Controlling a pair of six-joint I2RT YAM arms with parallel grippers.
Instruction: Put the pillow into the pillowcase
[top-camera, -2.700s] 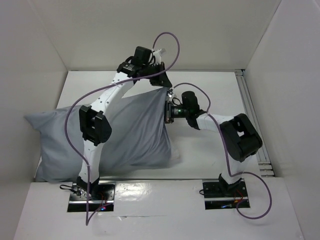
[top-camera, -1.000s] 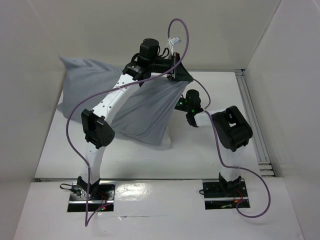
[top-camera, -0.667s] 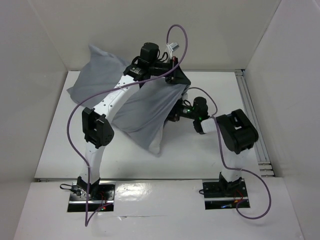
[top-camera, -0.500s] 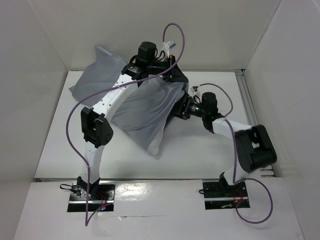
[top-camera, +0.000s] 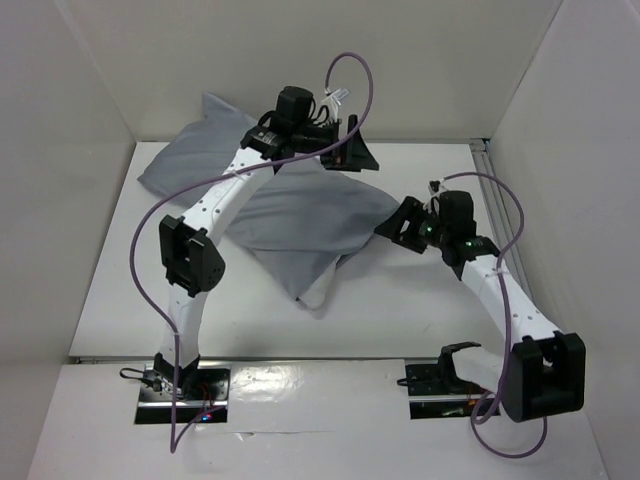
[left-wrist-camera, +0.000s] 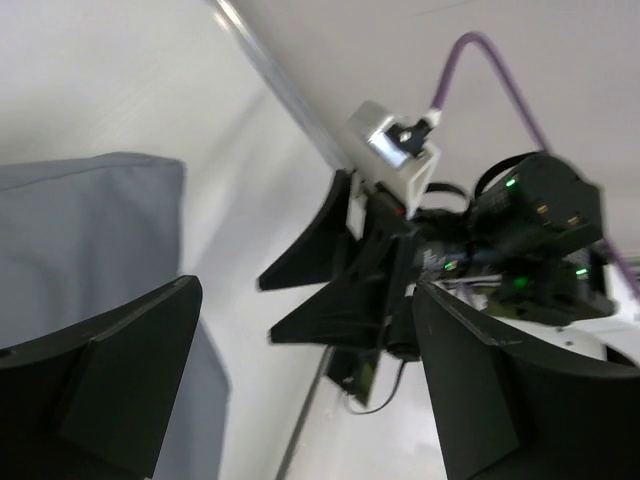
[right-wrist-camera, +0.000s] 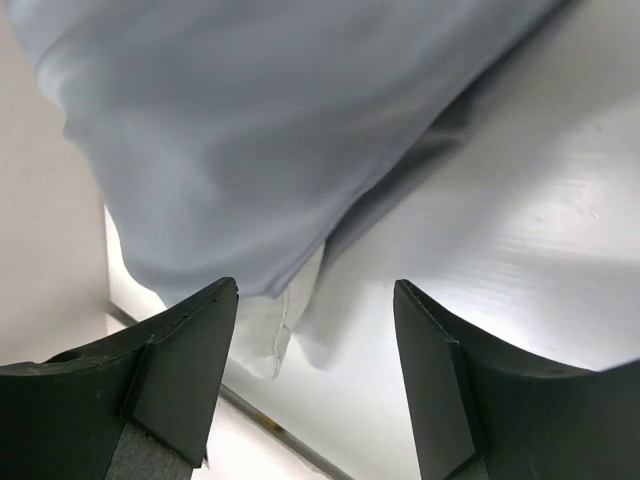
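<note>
The grey pillowcase (top-camera: 300, 215) lies slumped on the table, running from the back left wall to the middle. A white corner of the pillow (top-camera: 318, 296) pokes out of its near end; the rest is inside the cloth. My left gripper (top-camera: 348, 150) hangs open over the back of the table, just past the cloth's far edge, holding nothing. My right gripper (top-camera: 398, 222) is open beside the pillowcase's right corner, apart from it. In the right wrist view the pillowcase (right-wrist-camera: 250, 120) and the pillow corner (right-wrist-camera: 262, 340) lie beyond the open right gripper (right-wrist-camera: 315, 295). In the left wrist view the open left gripper (left-wrist-camera: 305, 290) frames my right gripper.
White walls (top-camera: 60, 150) close in the table on the left, back and right. A metal rail (top-camera: 500, 220) runs along the right side. Purple cables (top-camera: 150, 240) loop off both arms. The right arm (top-camera: 500, 290) stretches across the near right of the table.
Both grippers have opened and let go of the pillowcase. It dropped from hanging to lying on the table. The right arm pulled back to the right.
</note>
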